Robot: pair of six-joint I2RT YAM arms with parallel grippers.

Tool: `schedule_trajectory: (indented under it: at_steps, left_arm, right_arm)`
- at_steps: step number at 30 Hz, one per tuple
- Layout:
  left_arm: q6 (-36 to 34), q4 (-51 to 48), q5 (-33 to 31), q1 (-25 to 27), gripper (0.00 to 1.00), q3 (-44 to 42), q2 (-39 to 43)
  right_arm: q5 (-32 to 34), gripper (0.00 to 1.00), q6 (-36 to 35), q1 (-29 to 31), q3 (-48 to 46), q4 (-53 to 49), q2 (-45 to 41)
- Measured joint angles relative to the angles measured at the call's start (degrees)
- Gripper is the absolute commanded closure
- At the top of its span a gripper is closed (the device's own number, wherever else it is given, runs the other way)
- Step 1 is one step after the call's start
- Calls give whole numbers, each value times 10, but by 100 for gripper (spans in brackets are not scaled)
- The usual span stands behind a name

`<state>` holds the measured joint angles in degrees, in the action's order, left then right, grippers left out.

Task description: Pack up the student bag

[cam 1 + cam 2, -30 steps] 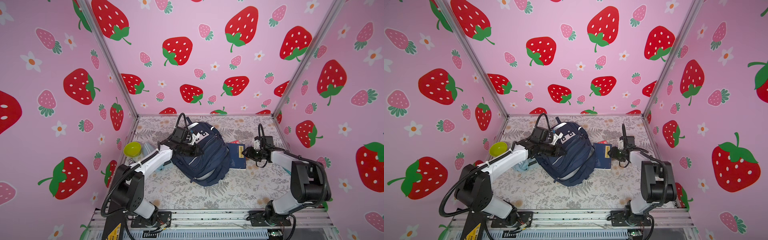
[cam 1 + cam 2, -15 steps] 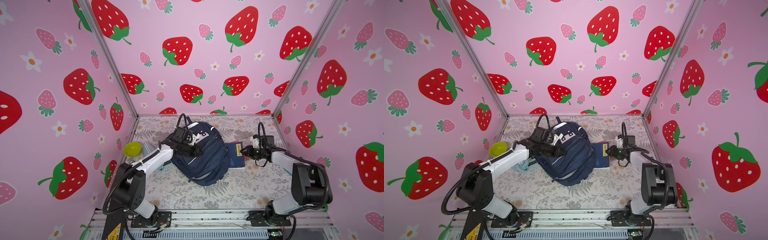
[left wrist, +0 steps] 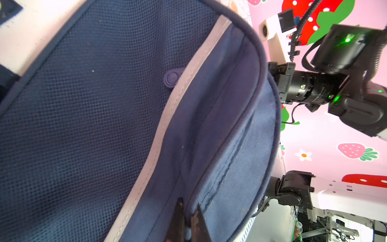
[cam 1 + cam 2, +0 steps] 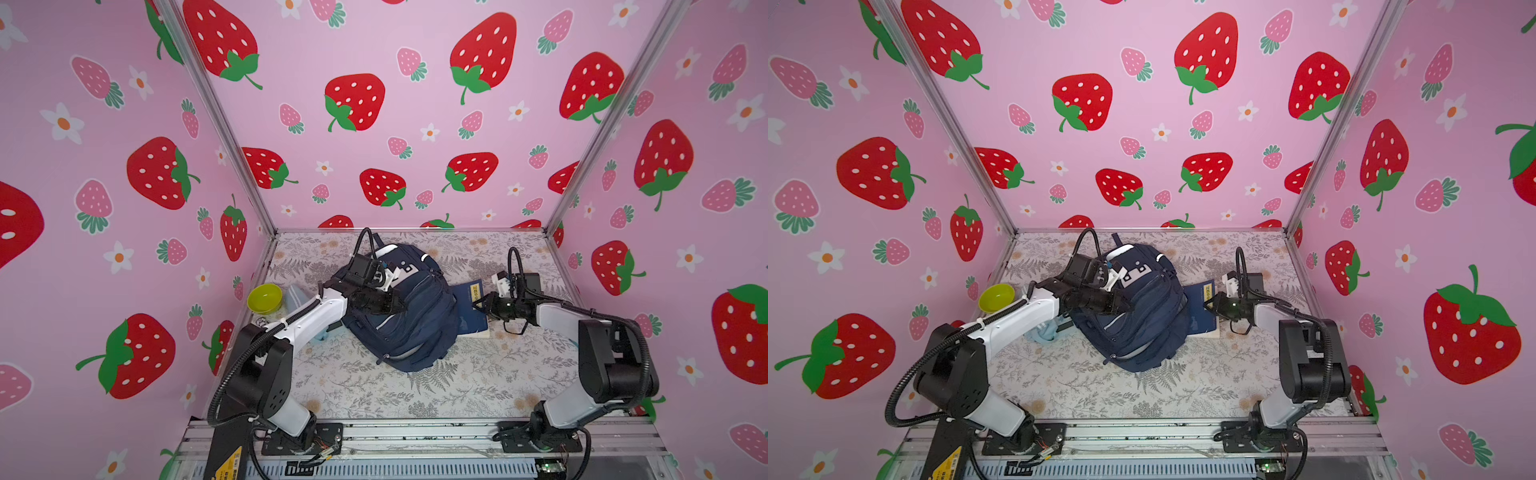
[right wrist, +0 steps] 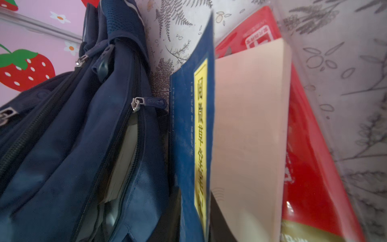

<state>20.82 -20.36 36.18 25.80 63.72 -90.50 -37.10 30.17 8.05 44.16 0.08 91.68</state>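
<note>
In both top views I see the student bag (image 4: 411,316) lying on the fern-print table (image 4: 415,390), roughly mid-table and towards the back wall, with a green bowl (image 4: 264,298) off at the left edge. The left gripper (image 4: 397,305) rests on top of the bag's front, and the right gripper (image 4: 480,303) sits at the right edge of a blue book (image 4: 467,299) that lies just beside the bag on its right, touching it. From the left wrist camera, the navy mesh and a silver stripe (image 3: 178,100) fill my screen; the left gripper's fingers (image 3: 178,220) are clenched almost together at a seam with a sliver of blue fabric pinched between them. From the right wrist camera I get the bag (image 5: 62,146) with one zip pocket gaping and a pale page block (image 5: 123,157) showing inside. Next to it is the blue book (image 5: 188,125), its cover with a yellow strip standing edge-on between the right gripper's dark fingers (image 5: 217,209), which grasp it. A red-covered item (image 5: 303,146) lies under the cream pages.
</note>
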Motion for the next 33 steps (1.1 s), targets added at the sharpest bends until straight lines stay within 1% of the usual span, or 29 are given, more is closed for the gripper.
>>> schedule_trajectory:
  at_steps: [3, 6, 8, 10, 12, 16, 18, 19, 22, 25, 29, 33]
  left_arm:
    - [0, 0, 1, 0, 100, 0, 0]
    - [1, 0, 1, -1, 100, 0, 0]
    - [1, -1, 0, -1, 82, 0, 0]
    - [3, -8, -2, -1, 68, 4, 1]
    - [12, -16, -12, -3, 59, 10, 4]
    - [33, -22, -35, -10, 44, 20, 33]
    - [42, -20, -37, -13, 31, 24, 55]
    - [50, -16, -36, -13, 29, 26, 65]
    - [84, 16, -20, -13, 27, 33, 83]
    - [130, 73, 8, -10, 27, 35, 77]
    - [202, 176, 39, 5, 26, 33, 34]
    - [266, 277, 53, 40, 25, 25, -28]
  right_arm:
    - [4, 93, 0, 0, 0, -2, 0]
    - [12, 98, -2, 0, 0, -10, -3]
    - [19, 99, -3, 0, 1, -22, -11]
    - [30, 99, -4, 0, 5, -41, -29]
    - [40, 99, -5, 0, 8, -57, -53]
    - [63, 99, -10, 1, 27, -92, -104]
    - [73, 99, -13, 1, 37, -105, -124]
    - [78, 99, -14, 1, 42, -112, -132]
    - [89, 99, -17, 1, 49, -129, -149]
    - [97, 99, -18, 1, 56, -149, -155]
    - [99, 98, -17, 1, 73, -176, -168]
    - [92, 97, -15, 3, 93, -185, -194]
